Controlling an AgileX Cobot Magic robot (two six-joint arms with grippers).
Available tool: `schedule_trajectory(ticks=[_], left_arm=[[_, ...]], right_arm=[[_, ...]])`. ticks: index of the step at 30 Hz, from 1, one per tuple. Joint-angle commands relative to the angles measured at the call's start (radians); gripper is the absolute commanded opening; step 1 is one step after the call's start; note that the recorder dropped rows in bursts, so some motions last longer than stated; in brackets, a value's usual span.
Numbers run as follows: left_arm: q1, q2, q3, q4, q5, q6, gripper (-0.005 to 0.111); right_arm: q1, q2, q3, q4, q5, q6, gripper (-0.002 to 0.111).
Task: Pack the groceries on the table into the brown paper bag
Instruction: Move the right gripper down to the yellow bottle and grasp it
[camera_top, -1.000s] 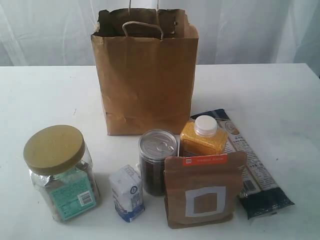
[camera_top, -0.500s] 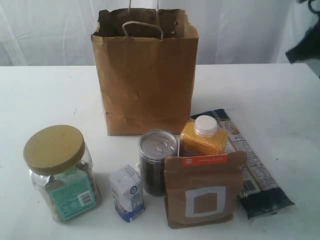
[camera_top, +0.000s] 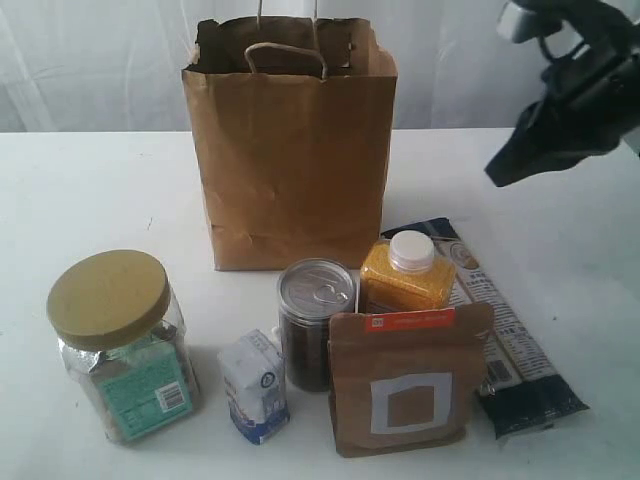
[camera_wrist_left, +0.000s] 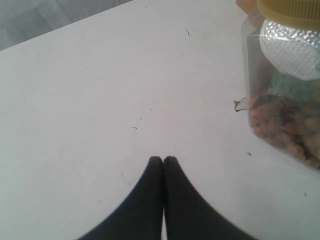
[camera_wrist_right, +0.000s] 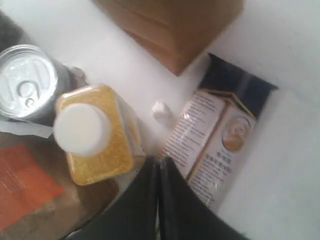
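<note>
The yellow bottle (camera_top: 405, 275), rigid, smooth-sided and probably hefty with grain, stands on the worktop (camera_top: 100, 190) just before the paper bag (camera_top: 290, 150). It is best gripped across its flat sides. The right end effector (camera_top: 497, 176) hangs nearby, closed and empty. The left end effector (camera_wrist_left: 163, 161), also closed, is near the jar (camera_wrist_left: 285, 100).

The right arm (camera_top: 580, 100) is a bulky, angular black body with a pale grey block (camera_top: 515, 20) at its top and a black cable (camera_top: 553, 45) beside it. The left gripper (camera_wrist_left: 163, 160) and right gripper (camera_wrist_right: 158, 161) each have two smooth matte black fingers (camera_wrist_left: 145, 200) tapering to narrow, rounded tips.
</note>
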Motion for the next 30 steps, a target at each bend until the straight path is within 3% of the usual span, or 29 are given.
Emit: schedule_trajectory(ticks=[1,5,11,14,17,20,24,30], left_arm=[[-0.005,-0.004,0.000,-0.008,-0.001,-0.001,0.000],[-0.005,-0.004,0.000,-0.008,-0.001,-0.001,0.000],[-0.005,-0.004,0.000,-0.008,-0.001,-0.001,0.000],[-0.005,-0.004,0.000,-0.008,-0.001,-0.001,0.000],[-0.005,-0.004,0.000,-0.008,-0.001,-0.001,0.000],[-0.005,-0.004,0.000,-0.008,-0.001,-0.001,0.000],[-0.005,-0.004,0.000,-0.008,-0.001,-0.001,0.000],[-0.005,-0.004,0.000,-0.008,-0.001,-0.001,0.000]], right_arm=[[0.124,-0.003,-0.003,0.022,-0.089,-0.242,0.004],[0.195,-0.001,0.008,-0.006,-0.149,-0.311,0.022],[0.208,-0.001,0.069,-0.046,-0.180,-0.309,0.073],[0.208,-0.001,0.096,-0.064,-0.209,-0.249,0.087],[0.208,-0.001,0.133,-0.064,-0.218,-0.214,0.088],[0.208,-0.001,0.195,-0.047,-0.337,-0.220,0.088],[0.222,0.023,0.216,0.050,-0.364,-0.231,0.088],[0.231,0.111,0.224,0.046,-0.401,-0.266,0.088]])
